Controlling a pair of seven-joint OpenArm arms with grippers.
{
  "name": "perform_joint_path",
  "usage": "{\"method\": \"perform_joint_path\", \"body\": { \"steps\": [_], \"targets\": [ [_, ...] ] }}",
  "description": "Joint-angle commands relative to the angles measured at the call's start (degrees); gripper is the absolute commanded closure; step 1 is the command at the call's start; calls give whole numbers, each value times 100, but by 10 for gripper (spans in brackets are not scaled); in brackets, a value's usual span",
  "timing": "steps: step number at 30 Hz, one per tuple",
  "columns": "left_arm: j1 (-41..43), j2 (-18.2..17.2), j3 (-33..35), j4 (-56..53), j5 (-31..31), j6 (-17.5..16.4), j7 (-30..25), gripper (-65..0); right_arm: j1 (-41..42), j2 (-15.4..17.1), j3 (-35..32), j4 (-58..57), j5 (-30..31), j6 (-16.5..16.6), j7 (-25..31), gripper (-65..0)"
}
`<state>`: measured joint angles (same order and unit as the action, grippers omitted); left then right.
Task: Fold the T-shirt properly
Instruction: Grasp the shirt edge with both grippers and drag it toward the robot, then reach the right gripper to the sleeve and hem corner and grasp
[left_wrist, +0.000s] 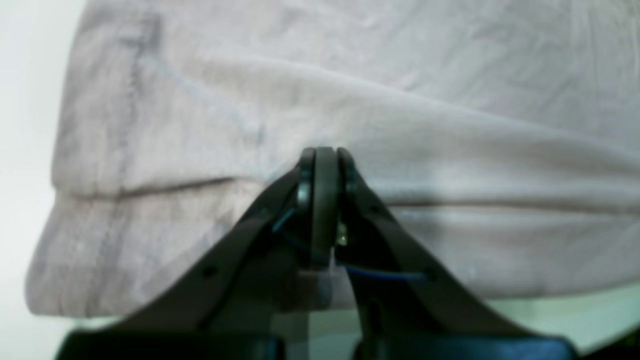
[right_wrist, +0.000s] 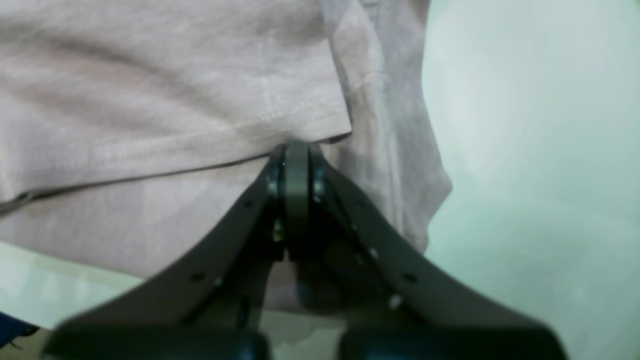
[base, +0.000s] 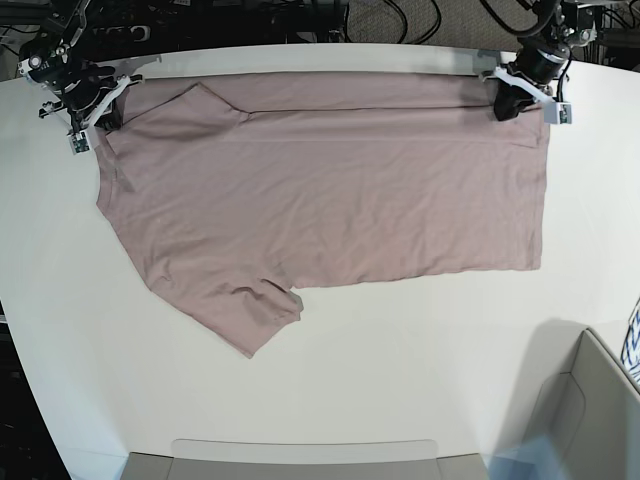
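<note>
The left claw (left_wrist: 325, 155) is closed, its fingertips together over the T-shirt (base: 330, 200), close to the edge of a folded-over layer. The right claw (right_wrist: 297, 150) is closed too, its tips together beside the stitched hem of an upper layer. Whether either has a bit of fabric pinched between its tips, I cannot tell.

In the base view the claws are well apart, the right one at the shirt's far left corner and the left one near its far right corner. Between them a long strip of the dusty pink shirt is doubled over along the far side, its edge running almost straight on the right and rising into a small peak towards the left. The rest spreads towards the camera, with a squared corner at the near right and a slanting, creased part at the near left that ends in a point.

The shirt lies on the white desk (base: 400, 370). A grey bin (base: 610, 400) is at the near right, just beside a blue-and-white patterned item (base: 632, 345) at the view's edge. Black cables (base: 435, 20) loop beyond the desk's far edge.
</note>
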<state>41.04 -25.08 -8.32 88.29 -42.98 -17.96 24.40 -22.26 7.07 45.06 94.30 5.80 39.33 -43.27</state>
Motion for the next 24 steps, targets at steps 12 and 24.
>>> {"method": "perform_joint_path", "body": {
  "steps": [12,24],
  "targets": [
    [138,25,98,907,698,464,1599,0,340,-536,896,1317,-585,67,-504,0],
    [-627,60,-1177,1988,689,464,3384,0,1149,-536,413,1897,-673,67,-513,0]
  ]
}}
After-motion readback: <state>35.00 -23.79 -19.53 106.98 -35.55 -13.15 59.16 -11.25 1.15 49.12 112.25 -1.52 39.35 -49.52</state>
